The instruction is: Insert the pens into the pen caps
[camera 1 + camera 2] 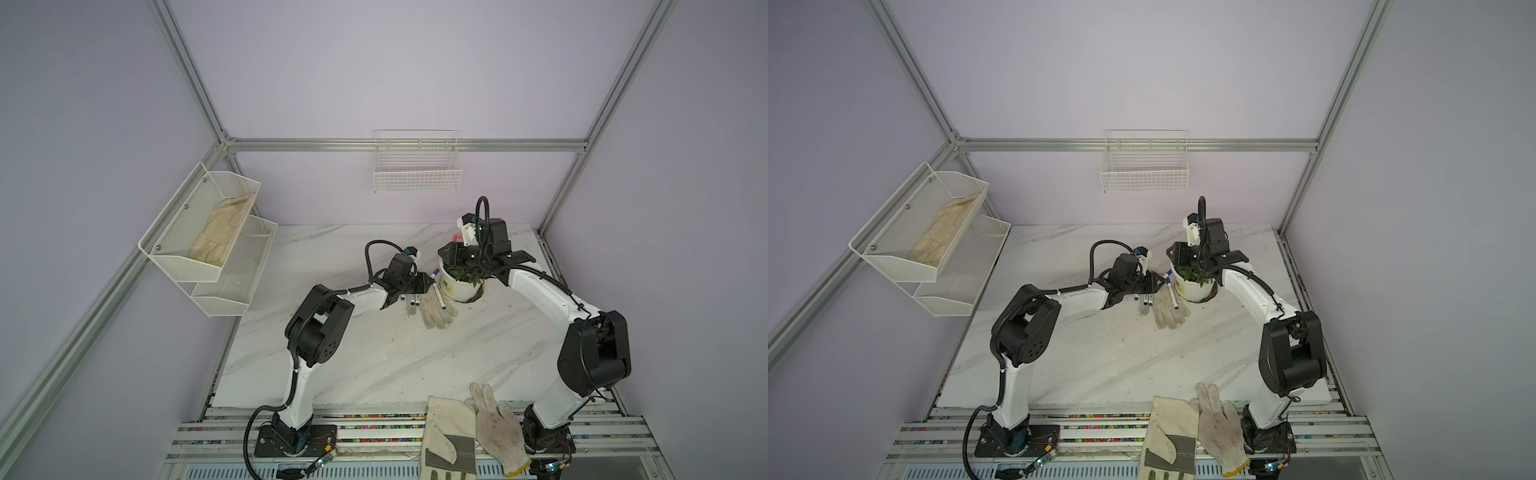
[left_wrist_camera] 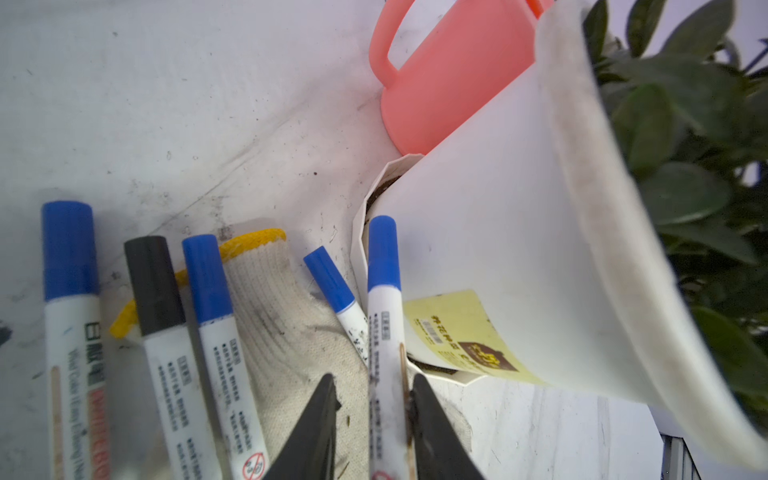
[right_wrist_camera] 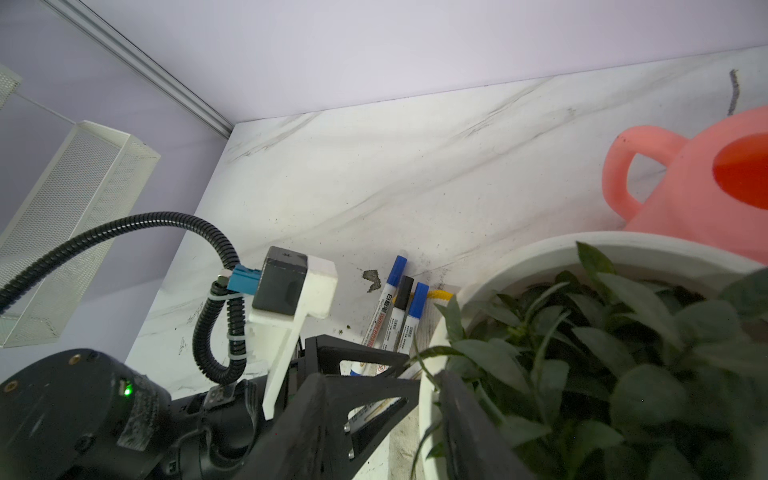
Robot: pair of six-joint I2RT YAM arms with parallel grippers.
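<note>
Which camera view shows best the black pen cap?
The left wrist view: the black pen cap is large and sharp there, seated on its pen between two blue-capped pens. The right wrist view shows it smaller, between the same pens. In both top views it cannot be made out.

I count five capped pens (image 2: pixel 384 332) — four blue caps (image 2: pixel 67 249), one black cap (image 2: pixel 153 284) — and three gloves (image 1: pixel 436 309).

Pens (image 2: pixel 216 332) on glove (image 2: pixel 286 345) beside pot (image 2: pixel 498 257)
</note>
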